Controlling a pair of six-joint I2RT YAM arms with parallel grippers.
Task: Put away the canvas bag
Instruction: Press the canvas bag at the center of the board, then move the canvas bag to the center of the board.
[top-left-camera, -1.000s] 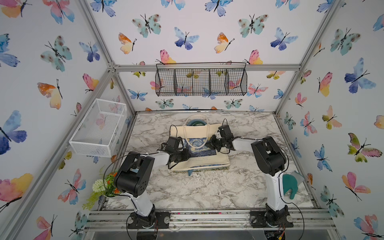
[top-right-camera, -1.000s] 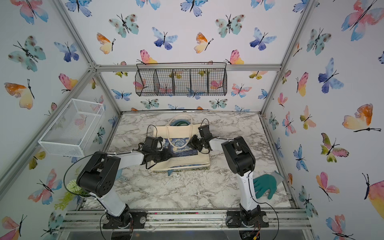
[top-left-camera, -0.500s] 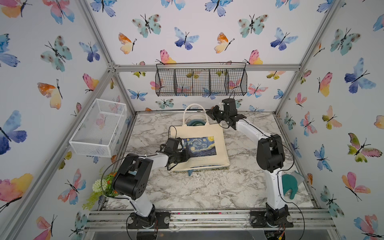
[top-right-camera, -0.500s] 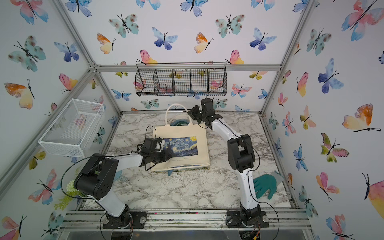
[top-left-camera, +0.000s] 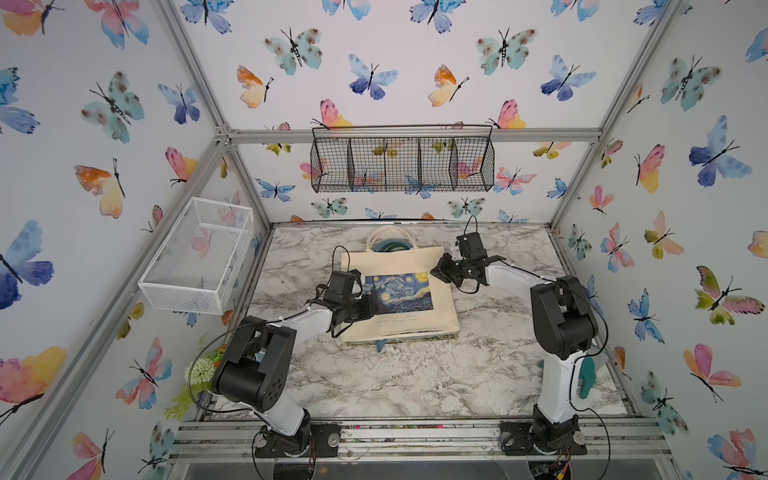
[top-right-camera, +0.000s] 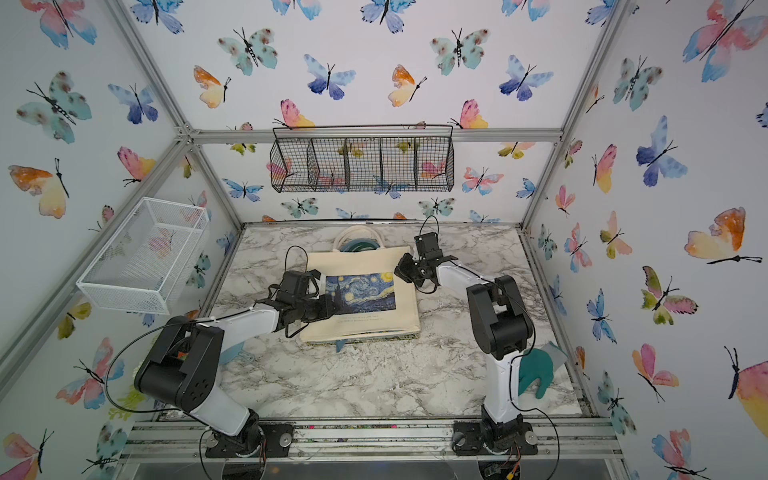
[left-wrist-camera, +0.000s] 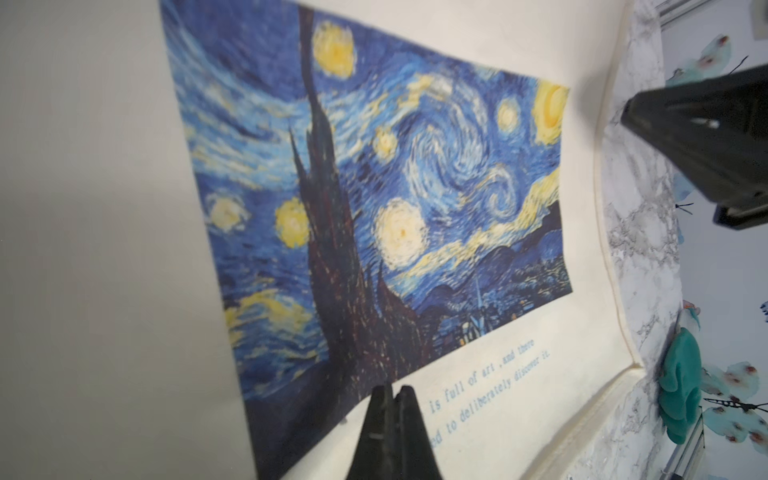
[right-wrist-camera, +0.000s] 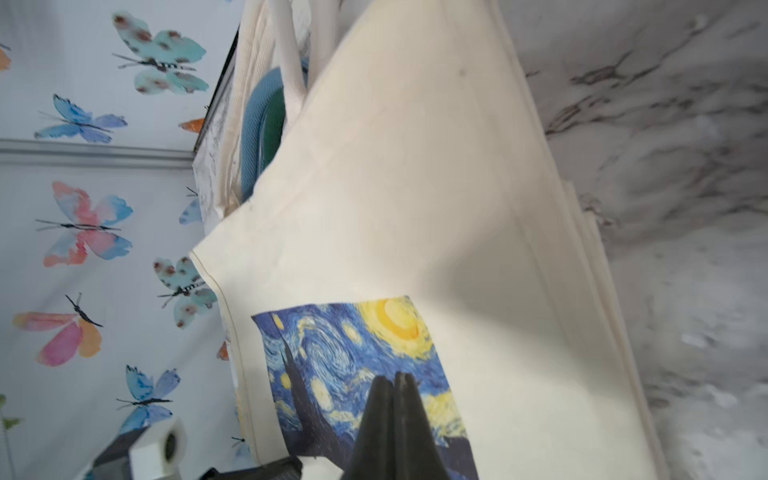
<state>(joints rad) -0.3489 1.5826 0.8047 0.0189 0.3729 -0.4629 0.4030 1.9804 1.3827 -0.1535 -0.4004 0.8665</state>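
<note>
The bag (top-left-camera: 399, 264) lies flat mid-counter (top-left-camera: 374, 382), handles (right-wrist-camera: 291, 75) toward the back edge, bottom toward the front. The right wrist view shows a blue ring (right-wrist-camera: 255, 124) under the handles; the left wrist view shows lettering (left-wrist-camera: 490, 382) below the print (left-wrist-camera: 374, 187). The left hand (left-wrist-camera: 392, 388) and right hand (right-wrist-camera: 395, 376), fingers together and empty, hang over the bag. A glove (top-right-camera: 536, 370) lies in the front right corner.

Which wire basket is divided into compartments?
The black wire basket, hung at the back; the white wire basket, at the side, has no dividers.
</note>
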